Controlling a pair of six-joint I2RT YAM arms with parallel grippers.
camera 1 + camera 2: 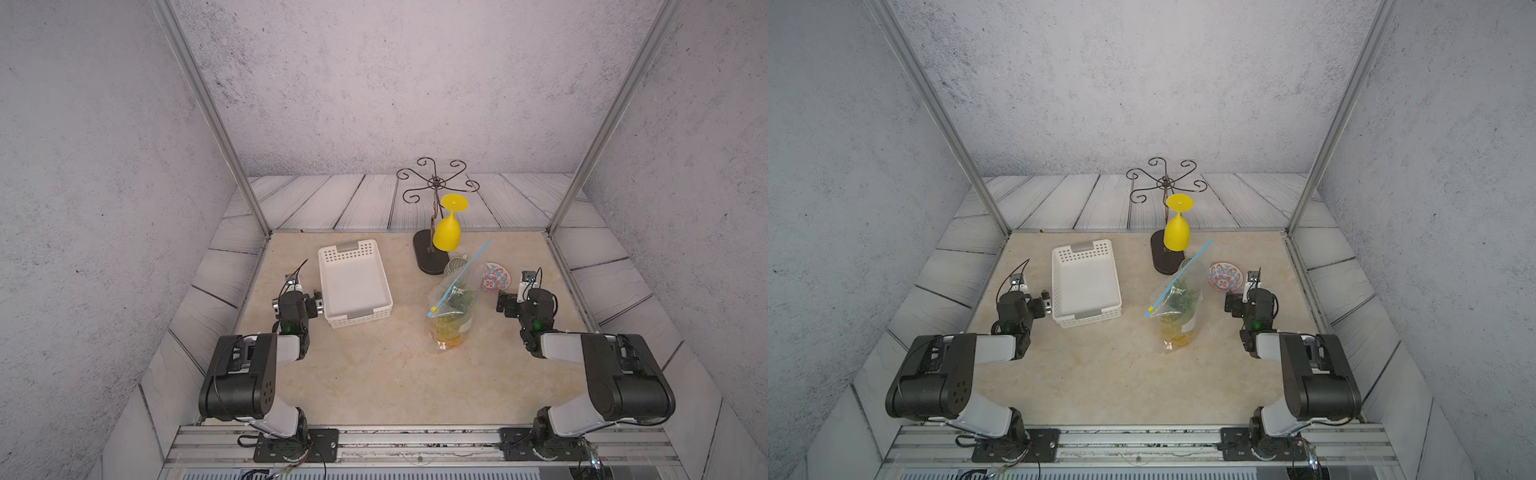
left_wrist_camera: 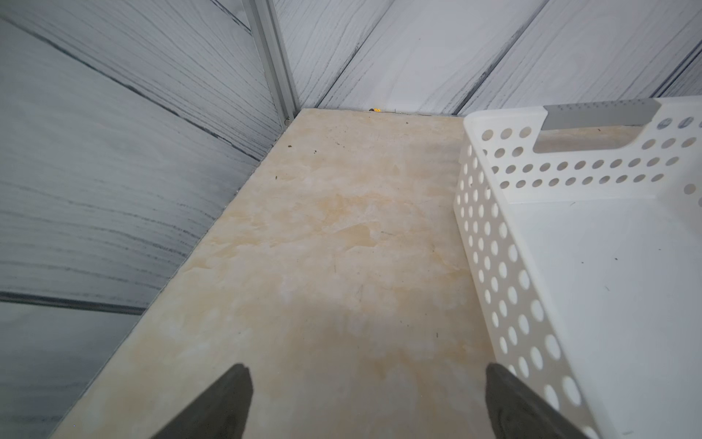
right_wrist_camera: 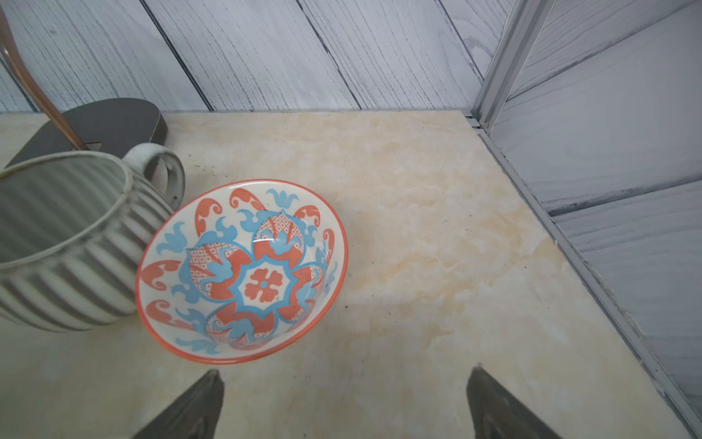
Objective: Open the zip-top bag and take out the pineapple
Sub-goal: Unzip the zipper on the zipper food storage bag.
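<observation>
My left claw [image 2: 366, 384] stood spread wide above the beige marbled surface [image 2: 323, 247], just beside the white perforated basket [image 2: 484, 247], one fingertip [image 2: 507, 395] near its wall.

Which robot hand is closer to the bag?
Right. The right gripper sits just beside the bag, not touching; the left gripper is beyond the white basket, farther away.

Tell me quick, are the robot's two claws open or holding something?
Left gripper: open, holding nothing.
Right gripper: open, holding nothing.
</observation>
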